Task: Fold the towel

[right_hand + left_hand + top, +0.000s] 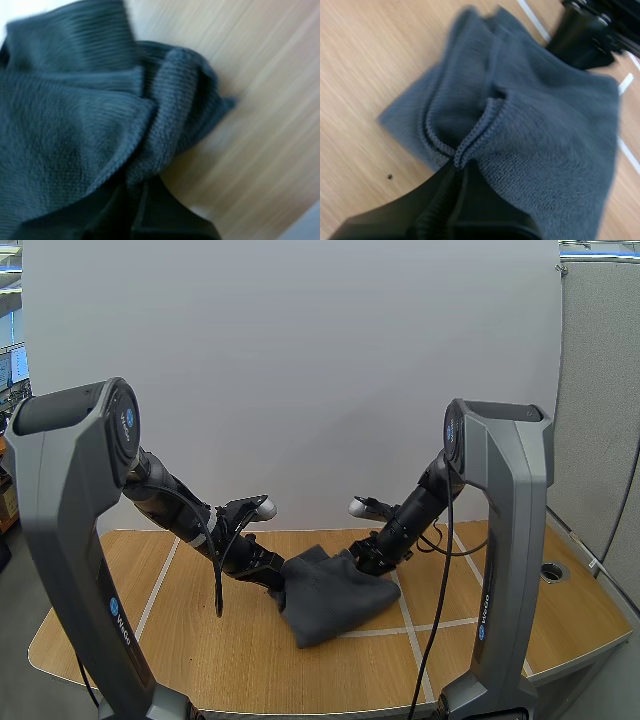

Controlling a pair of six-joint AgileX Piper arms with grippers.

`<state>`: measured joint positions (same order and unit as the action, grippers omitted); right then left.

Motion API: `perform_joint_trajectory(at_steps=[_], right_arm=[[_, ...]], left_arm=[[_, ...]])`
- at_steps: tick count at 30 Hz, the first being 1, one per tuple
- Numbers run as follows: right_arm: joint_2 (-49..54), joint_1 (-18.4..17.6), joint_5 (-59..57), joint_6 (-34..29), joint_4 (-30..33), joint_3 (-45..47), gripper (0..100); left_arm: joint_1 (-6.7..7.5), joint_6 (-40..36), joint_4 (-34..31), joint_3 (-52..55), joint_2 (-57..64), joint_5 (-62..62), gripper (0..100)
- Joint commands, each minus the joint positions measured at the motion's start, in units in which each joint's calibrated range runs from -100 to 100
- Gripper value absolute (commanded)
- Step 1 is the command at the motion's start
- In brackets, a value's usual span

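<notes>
A dark grey towel [332, 592] lies bunched and partly folded on the wooden table [200, 640], lifted at its two far corners. My left gripper [281, 581] is shut on the towel's left edge; in the left wrist view its fingertips [457, 167] pinch the hemmed corner of the towel [540, 130]. My right gripper [362, 557] is shut on the towel's far edge; in the right wrist view the cloth [75, 125] drapes over the closed fingers [142, 192]. The other arm's gripper [585, 35] sits at the towel's far edge.
White tape lines [405, 615] mark a grid on the table. A round cable hole [553, 571] sits at the right edge. Bare wood lies in front of the towel and to both sides.
</notes>
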<state>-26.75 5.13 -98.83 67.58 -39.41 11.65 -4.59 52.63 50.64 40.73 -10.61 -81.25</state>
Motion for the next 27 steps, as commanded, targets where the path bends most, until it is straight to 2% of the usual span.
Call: perform_joint_trajectory(at_steps=[1, 4, 7, 9, 11, 12, 14, 16, 17, 18, 27], right_arm=[[8.8, 0.4, -1.2, 3.2, 2.0, 13.8, 0], [10.9, 0.4, -1.2, 5.0, -0.9, 18.3, 0], [11.4, 0.4, -1.2, 5.5, -2.0, 20.4, 0], [11.4, 0.4, -1.2, 5.5, -1.9, 20.9, 0], [11.4, 0.4, -1.2, 5.5, -1.9, 21.1, 0], [11.4, 0.4, -1.2, 5.5, -1.9, 21.1, 8], [11.4, 0.4, -1.2, 5.5, -1.9, 21.1, 31], [11.4, 0.4, -1.2, 5.5, -1.9, 21.1, 62], [11.4, 0.4, -1.2, 5.5, -1.9, 21.1, 89], [11.4, 0.4, -1.2, 5.5, -1.9, 21.1, 100], [11.4, 1.4, -1.2, 3.0, -2.4, 11.8, 100]], left_arm=[[-0.04, 0.8, 1.4, -6.8, -5.6, 0.4, 0], [-0.04, 0.8, 1.8, -9.5, -5.7, -0.8, 0], [-0.04, 0.7, 1.9, -12.0, -5.7, -7.3, 1], [-0.04, 0.6, 1.9, -12.7, -5.7, -12.6, 8], [-0.04, 0.5, 1.7, -12.7, -5.7, -15.7, 21], [-0.04, 0.3, 1.0, -12.7, -5.7, -16.8, 34], [-0.04, 0.3, 0.0, -12.7, -5.7, -18.4, 55], [-0.04, 0.1, -0.9, -12.7, -5.7, -18.7, 81], [-0.04, 0.1, -1.2, -12.7, -5.7, -18.7, 99], [-0.04, 0.1, -1.6, -12.7, -5.7, -18.7, 100], [-0.04, -1.1, -2.7, -15.5, -2.8, -18.7, 100]])
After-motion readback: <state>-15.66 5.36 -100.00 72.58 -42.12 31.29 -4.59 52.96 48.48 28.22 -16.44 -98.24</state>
